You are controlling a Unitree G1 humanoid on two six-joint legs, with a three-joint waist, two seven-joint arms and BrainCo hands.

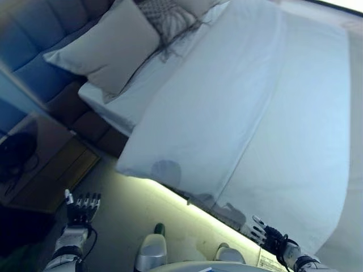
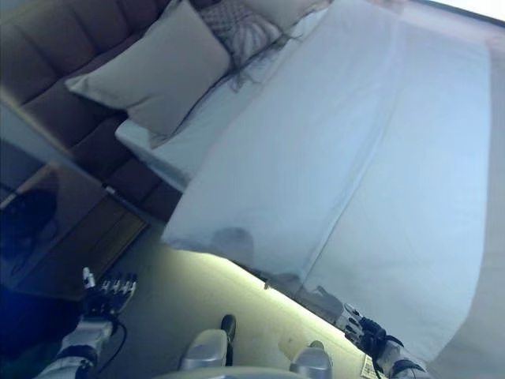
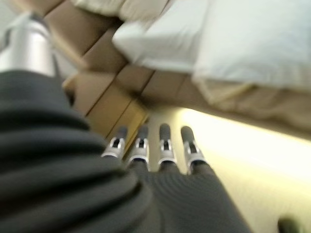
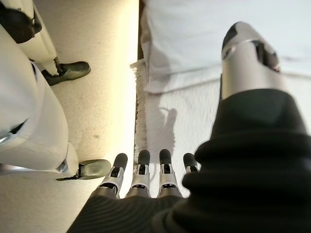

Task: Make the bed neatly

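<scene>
Beside the bed [image 1: 317, 113], a white duvet [image 1: 238, 113] lies spread flat over the mattress, its near edge hanging over the side. Pillows [image 1: 108, 48] rest against the padded headboard [image 1: 34, 45]. The left hand [image 1: 82, 208] hovers over the floor near a nightstand [image 1: 39, 164], fingers straight and empty; the right hand [image 1: 266, 233], fingers also straight, hangs just beside the duvet's lower edge.

Our left hand [image 1: 82, 208]: fingers straight, holding nothing.
Our right hand [image 1: 267, 235]: fingers straight, holding nothing.
</scene>
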